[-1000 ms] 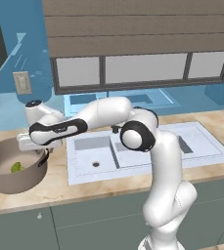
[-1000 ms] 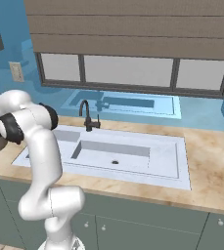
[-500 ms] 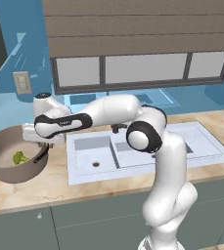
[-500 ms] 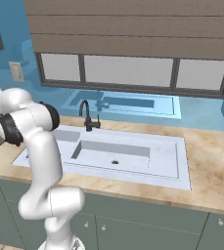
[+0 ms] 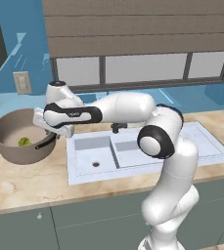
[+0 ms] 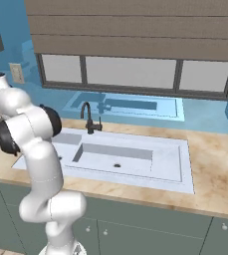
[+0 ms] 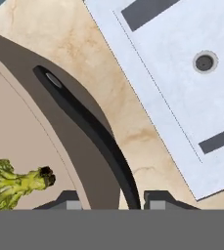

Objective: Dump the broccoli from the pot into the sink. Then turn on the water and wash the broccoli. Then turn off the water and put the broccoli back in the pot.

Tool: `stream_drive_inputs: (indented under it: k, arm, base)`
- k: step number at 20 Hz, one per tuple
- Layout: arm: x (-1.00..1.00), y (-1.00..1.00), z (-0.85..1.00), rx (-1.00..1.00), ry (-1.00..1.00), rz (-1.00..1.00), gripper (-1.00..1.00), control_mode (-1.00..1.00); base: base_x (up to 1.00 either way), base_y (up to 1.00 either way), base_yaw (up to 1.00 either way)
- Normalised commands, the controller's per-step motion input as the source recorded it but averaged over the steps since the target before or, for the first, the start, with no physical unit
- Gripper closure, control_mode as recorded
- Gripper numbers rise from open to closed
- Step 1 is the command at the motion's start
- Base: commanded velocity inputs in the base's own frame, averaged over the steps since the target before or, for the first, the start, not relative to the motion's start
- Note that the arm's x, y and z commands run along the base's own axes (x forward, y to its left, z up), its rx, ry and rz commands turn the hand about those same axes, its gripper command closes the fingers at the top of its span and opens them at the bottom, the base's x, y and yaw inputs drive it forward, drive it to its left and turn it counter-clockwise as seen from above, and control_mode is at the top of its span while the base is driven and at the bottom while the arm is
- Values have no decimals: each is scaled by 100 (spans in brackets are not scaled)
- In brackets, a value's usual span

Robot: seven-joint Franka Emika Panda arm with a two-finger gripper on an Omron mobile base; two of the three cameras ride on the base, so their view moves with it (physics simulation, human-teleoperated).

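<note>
A: Where was the gripper (image 5: 54, 133), and how were its jaws?

B: At the pot's (image 5: 15, 146) right side, held wide apart astride the black handle (image 7: 91, 129). In the hand view that handle ran straight down between the two dark fingertips (image 7: 67, 200), one on each side of it.

A: Did the pot sit flat?

B: It looked tipped a little, rim raised toward the arm, but I could not tell whether it had left the counter (image 5: 30, 183).

A: And the broccoli (image 5: 23, 142)?

B: Inside the pot, low on its taupe floor: a small lumpy yellow-green floret with a pale stalk, near the wall on the gripper's side.

A: What about the pot itself?

B: Large, round, grey-brown metal with a smooth, dull finish; the handle was a thin curved loop.

A: And the sink (image 5: 147, 149)?

B: White, rectangular, two basins, just right of the pot, with a strip of counter between them. A round dark drain (image 7: 204, 62) showed in the near basin. A thin black curved faucet (image 6: 88, 117) stood at its back edge.

A: The room?

B: A beige marbled counter over grey-green cabinet fronts (image 6: 145, 234), a blue wall (image 5: 20, 44), a wide window (image 6: 135, 74) under a brown ribbed blind (image 6: 135, 30), and a pale wall plate (image 5: 21, 82) above the pot.
</note>
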Motion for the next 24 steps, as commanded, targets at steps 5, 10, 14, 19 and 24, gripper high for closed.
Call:
stream_drive_inputs:
  k: [5, 10, 14, 19, 24]
  arm:
    - [-4, -22, 34, 5, 2, -28, 100, -100]
    - [-15, -30, 37, 6, 1, -29, 100, -100]
    - [-45, -38, 46, 8, 0, -26, 100, -100]
    - [-71, -46, 56, 11, 0, -21, 100, -100]
    - [-75, -55, 61, 13, 0, -20, 100, -100]
  base:
    - [0, 0, 0]
    - [0, 0, 0]
    - [0, 0, 0]
    - [0, 0, 0]
    - [0, 0, 0]
